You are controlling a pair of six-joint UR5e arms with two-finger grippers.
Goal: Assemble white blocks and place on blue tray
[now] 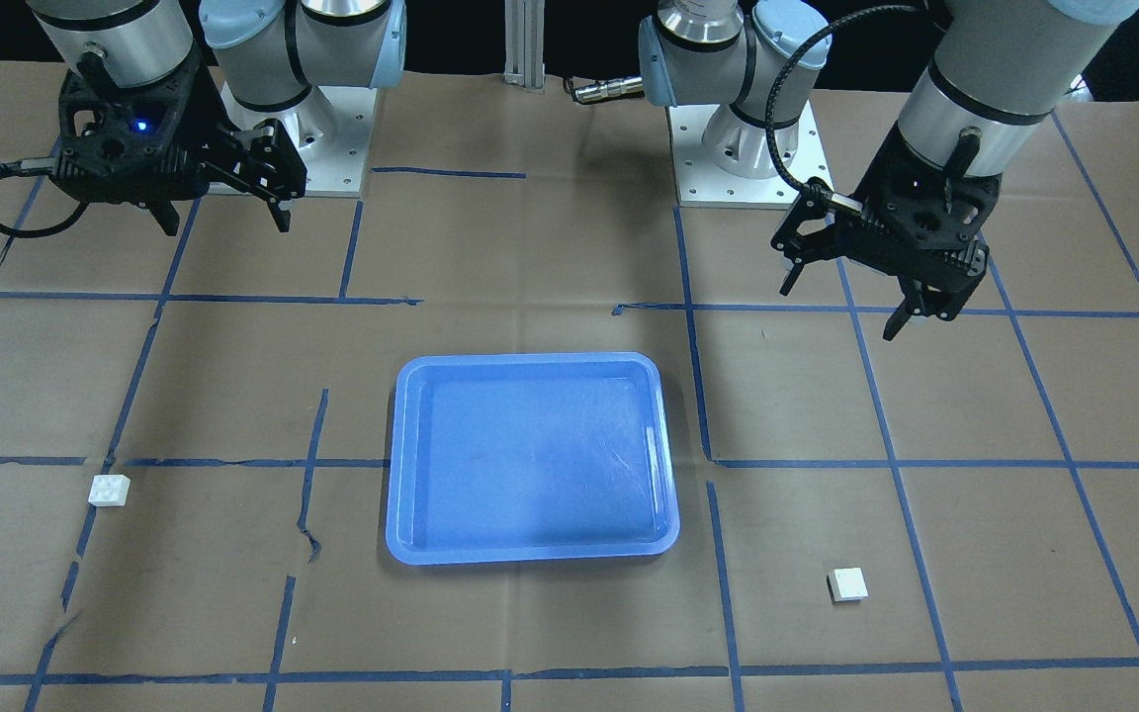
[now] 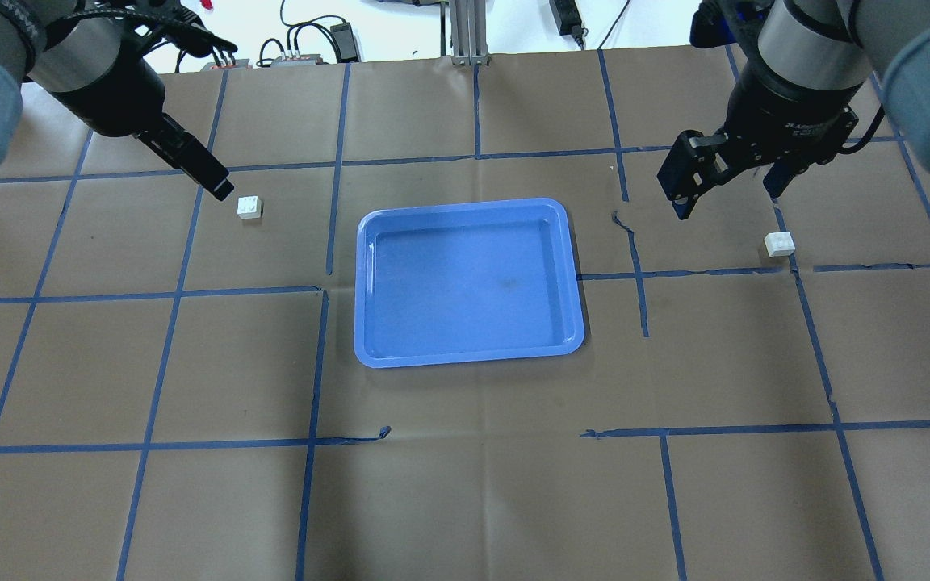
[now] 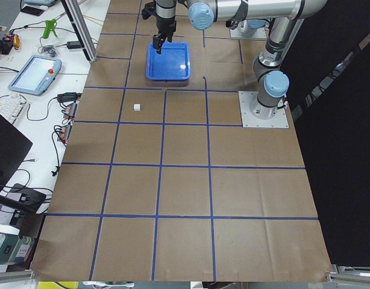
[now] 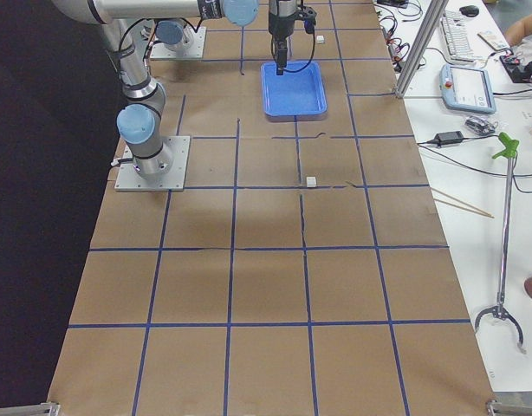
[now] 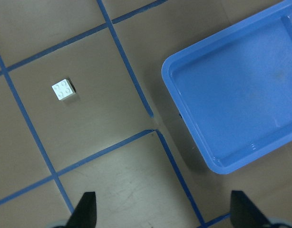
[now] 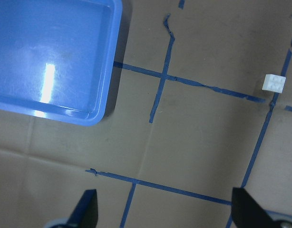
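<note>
The blue tray (image 1: 530, 455) lies empty at the table's middle (image 2: 465, 282). One white block (image 2: 249, 207) (image 1: 109, 489) sits studs up on the brown paper left of the tray; it also shows in the front view (image 1: 846, 583) and the left wrist view (image 5: 63, 89). The other white block (image 2: 779, 243) lies right of the tray (image 6: 274, 83). My left gripper (image 2: 205, 173) hangs open and empty above the table near the left block (image 5: 166, 211). My right gripper (image 2: 727, 198) hangs open and empty above the table near the right block (image 6: 167, 209).
The table is covered in brown paper with a grid of blue tape lines. The two arm bases (image 1: 747, 148) stand on the robot's side of the table. Cables and a tablet (image 3: 33, 72) lie on the bench beyond the table's far edge.
</note>
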